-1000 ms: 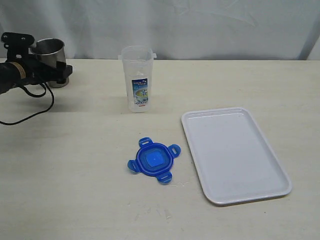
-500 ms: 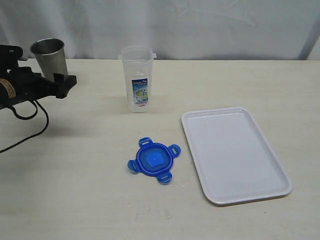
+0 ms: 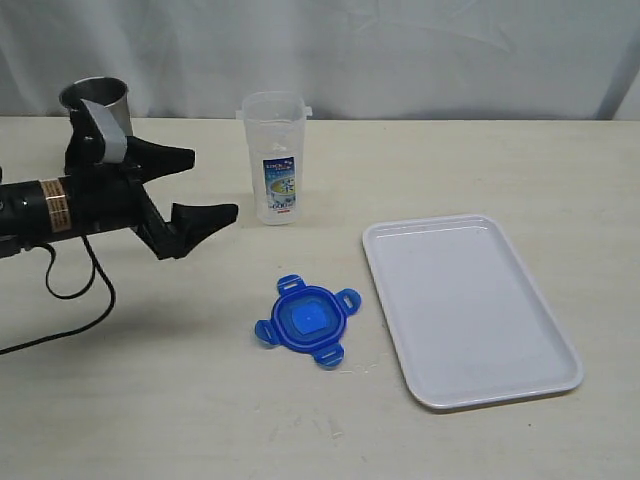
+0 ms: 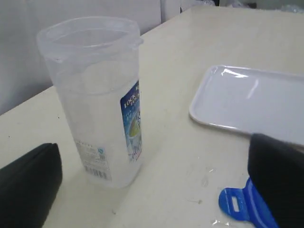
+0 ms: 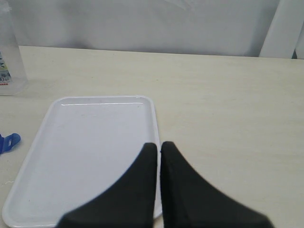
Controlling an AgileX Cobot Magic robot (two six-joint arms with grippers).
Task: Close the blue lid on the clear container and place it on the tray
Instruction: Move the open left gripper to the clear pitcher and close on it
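A pale beige desk (image 3: 480,160) stands before a white cloth backdrop (image 3: 420,50). Towards the back, left of centre, the clear container (image 3: 273,150) stands upright with its top open. A blue, white and red label on its side faces the camera. In front of it and slightly to the right, the blue lid (image 3: 307,320) lies flat on the desk, well apart from the container, with its four flaps spread outward. Just right of the lid — near, not touching — lies the tray (image 3: 470,320), white and rectangular, its long sides running away from the camera at a slight angle.

The black left arm (image 3: 80,205) reaches in from the left edge, with a tan band round it and a grey patch on top. The left jaws stand wide open, holding nothing, and point towards the container; their tips are a little short of it, on its left. Behind the arm, at the back left, a grey steel cup (image 3: 95,98) stands partly hidden. A black cable (image 3: 75,295) loops over the desk below the arm.

The left wrist view shows the container close ahead of the two black fingers (image 4: 28,190), untouched. One flap of the lid and a corner of the tray are beyond the other finger.

In the right wrist view the right jaws are pressed shut with nothing between them — their tips show against the tray's surface by its rim. How high above it they hang cannot be told.
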